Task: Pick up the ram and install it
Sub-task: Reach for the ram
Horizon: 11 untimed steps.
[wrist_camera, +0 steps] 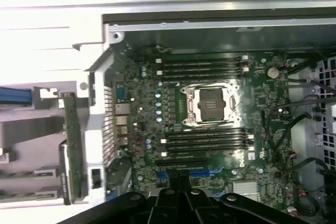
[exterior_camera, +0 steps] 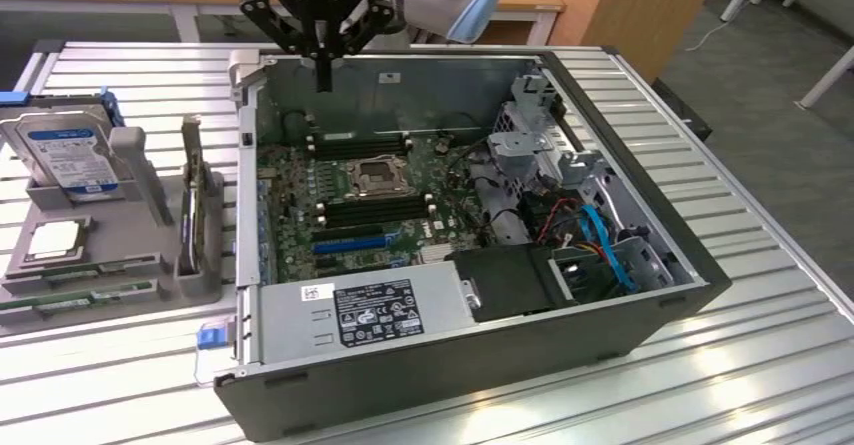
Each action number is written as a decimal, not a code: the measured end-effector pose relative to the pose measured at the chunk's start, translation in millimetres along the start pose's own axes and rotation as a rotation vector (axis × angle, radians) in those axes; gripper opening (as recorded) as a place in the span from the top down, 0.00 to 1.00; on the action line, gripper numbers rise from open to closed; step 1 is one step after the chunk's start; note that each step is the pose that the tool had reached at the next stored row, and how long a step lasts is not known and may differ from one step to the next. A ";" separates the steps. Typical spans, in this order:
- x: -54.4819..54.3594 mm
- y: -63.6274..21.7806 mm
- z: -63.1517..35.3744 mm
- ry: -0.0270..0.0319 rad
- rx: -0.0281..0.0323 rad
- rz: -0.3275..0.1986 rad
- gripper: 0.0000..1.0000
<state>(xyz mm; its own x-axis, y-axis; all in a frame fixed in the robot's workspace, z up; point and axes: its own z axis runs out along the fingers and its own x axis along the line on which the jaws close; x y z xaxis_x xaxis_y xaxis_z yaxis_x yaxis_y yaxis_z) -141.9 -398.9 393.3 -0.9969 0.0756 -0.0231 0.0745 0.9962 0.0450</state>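
Over on the exterior view's left, the ram (exterior_camera: 200, 205) stands on edge in the grey rack (exterior_camera: 134, 160) on the surface (exterior_camera: 747, 345). That's my best read, since it's edge-on, top edge offered for a pinch. Further right the gripper (exterior_camera: 323, 77) hovers, jaws clenched on nothing, over the open case (exterior_camera: 467, 365), whose black slots (exterior_camera: 380, 203) face upward, empty.

One case (exterior_camera: 467, 365), one hard drive (exterior_camera: 67, 155), two ram sticks (exterior_camera: 80, 270) (exterior_camera: 83, 300) (perhaps)

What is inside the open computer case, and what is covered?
A green motherboard with black memory slots and a processor socket, cables, a power supply. Whatever lies under the power supply is covered.
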 end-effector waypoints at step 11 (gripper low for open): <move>49.9 -4.1 -1.4 0.0000 0.0000 0.000 0.89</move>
<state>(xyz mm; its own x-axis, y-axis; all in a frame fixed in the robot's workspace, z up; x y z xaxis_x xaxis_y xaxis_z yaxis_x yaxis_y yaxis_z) -192.0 -399.3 393.3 -0.9969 0.0756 -0.0230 0.0745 0.9962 0.0450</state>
